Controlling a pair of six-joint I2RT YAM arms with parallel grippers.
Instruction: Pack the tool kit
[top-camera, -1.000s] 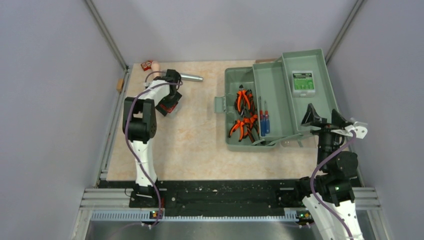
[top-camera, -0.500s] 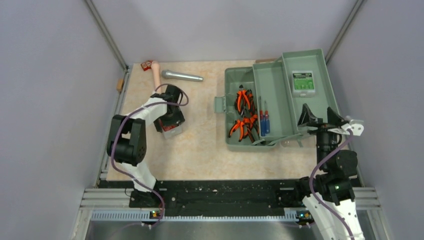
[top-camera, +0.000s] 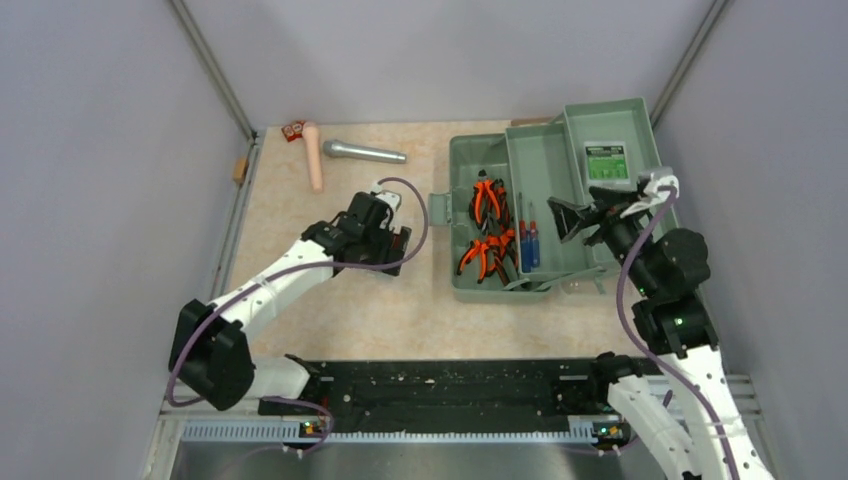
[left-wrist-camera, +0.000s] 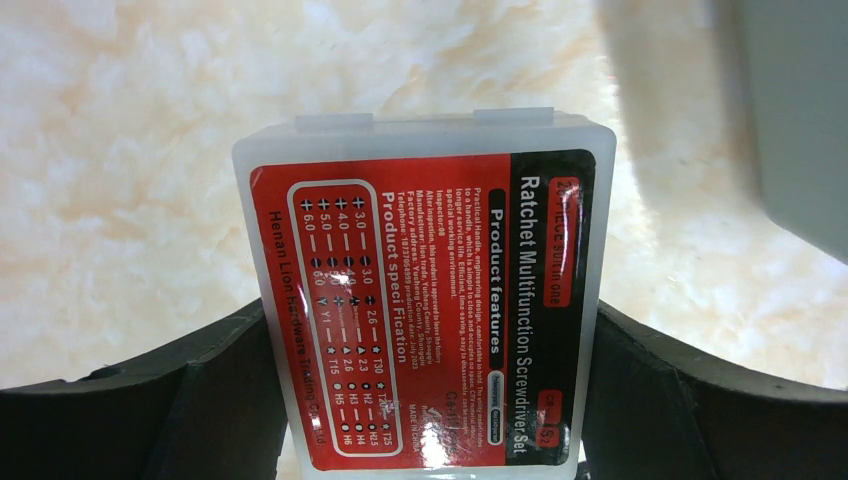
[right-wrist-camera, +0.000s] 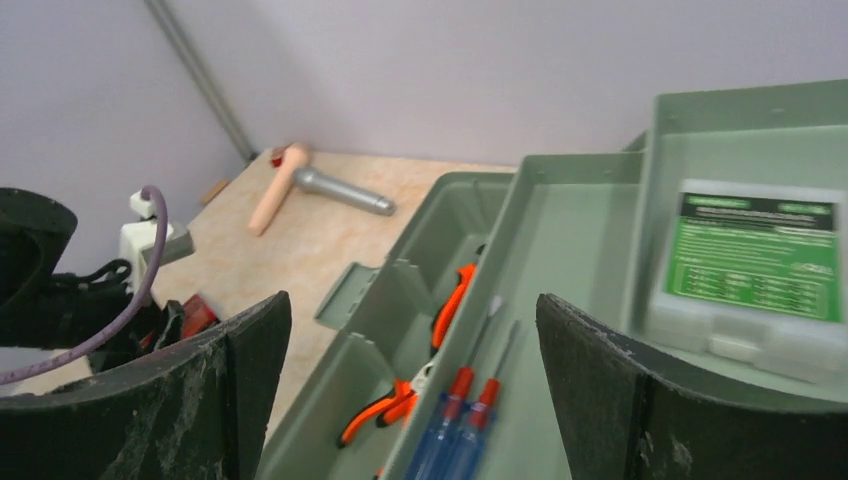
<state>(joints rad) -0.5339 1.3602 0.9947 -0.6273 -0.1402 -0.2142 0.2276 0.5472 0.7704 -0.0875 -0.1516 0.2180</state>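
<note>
The sage-green toolbox (top-camera: 455, 215) lies open at the right of the table, with its tray (right-wrist-camera: 590, 230) swung out. Orange-handled pliers (top-camera: 487, 200) lie in the lower compartment. Two blue and red screwdrivers (top-camera: 528, 243) lie in the tray. A green-labelled box (top-camera: 606, 163) lies in the rightmost section. My left gripper (top-camera: 388, 240) is shut on the red-labelled screwdriver-set box (left-wrist-camera: 425, 300), held above the table just left of the toolbox. My right gripper (top-camera: 580, 215) is open and empty above the tray, over the screwdrivers (right-wrist-camera: 455, 420).
A silver microphone (top-camera: 362, 152) and a pale wooden rod (top-camera: 313, 155) lie at the back left, with small red pieces (top-camera: 293, 130) in the corner. Grey walls close in on the table on three sides.
My left gripper has carried the red box from the back left, near the microphone, rightward to the toolbox's left side. My right gripper has swung from the toolbox's right edge to over the tray.
</note>
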